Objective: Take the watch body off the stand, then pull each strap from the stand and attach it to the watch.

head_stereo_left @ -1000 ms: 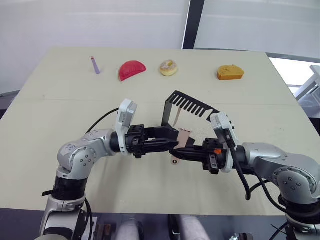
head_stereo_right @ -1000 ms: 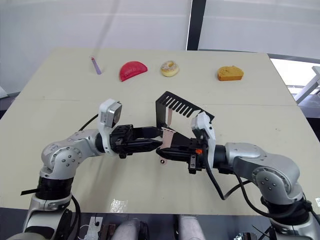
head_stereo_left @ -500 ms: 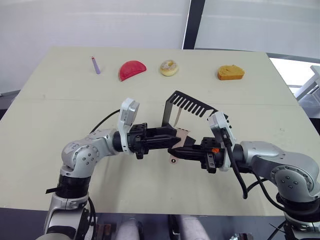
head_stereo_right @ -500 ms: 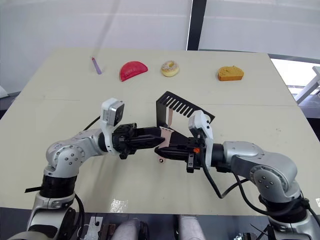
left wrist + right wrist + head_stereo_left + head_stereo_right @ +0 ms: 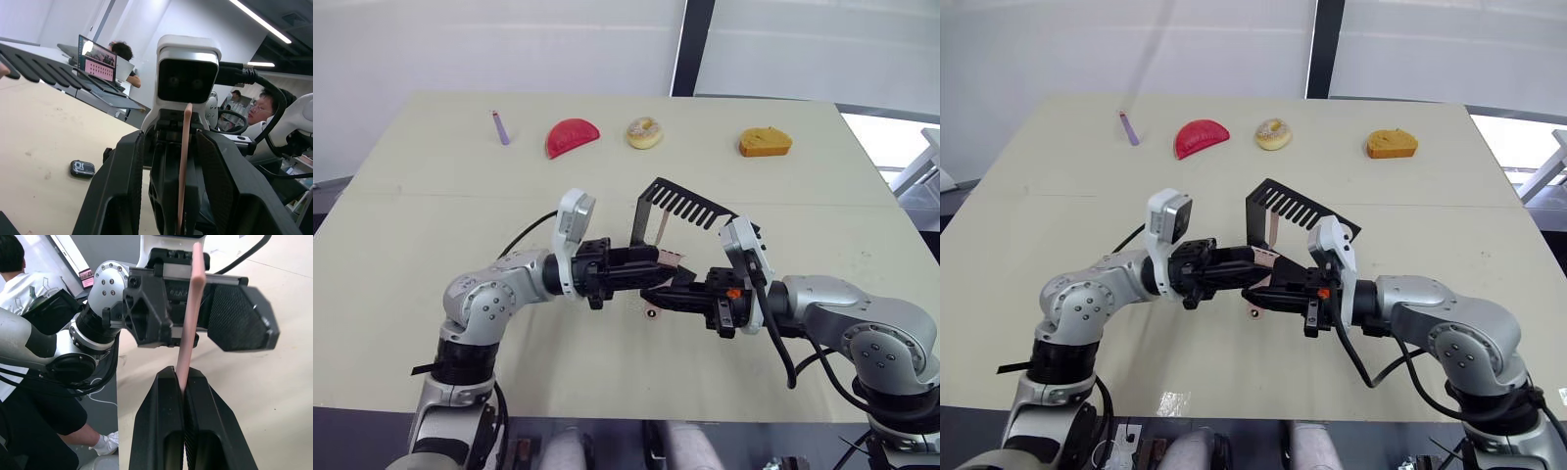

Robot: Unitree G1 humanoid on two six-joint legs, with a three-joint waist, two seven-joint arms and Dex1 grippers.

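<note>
1. Take the stand (image 5: 677,217) as your landmark; it sits upright on the table (image 5: 431,255), its slotted arm reaching out toward your right arm's side; a second strap (image 5: 660,228) hangs from that arm, just beside the upright back.
2. Your right gripper (image 5: 185,382) is just in front of the stand; its two fingers are clenched together on the end of one pink strap (image 5: 190,308); the strap rises straight out from between them.
3. Your left gripper (image 5: 658,270) meets the right one tip to tip, also just in front of the stand; its fingers (image 5: 117,196) are spread apart, one on each side of the same strap, and you cannot tell whether either one touches it; count this gripper as released.
4. The watch body (image 5: 82,168) lies flat on the table, off the stand, in front of its base and below the two grippers.
5. Well behind the stand, along the far edge of the table, you have a purple stick (image 5: 499,127), a red half-round piece (image 5: 572,136), a doughnut (image 5: 643,132) and an orange piece (image 5: 765,143); all are well apart from the stand.
6. In the wrist views, people sit behind the table; one has an open laptop (image 5: 98,61).
</note>
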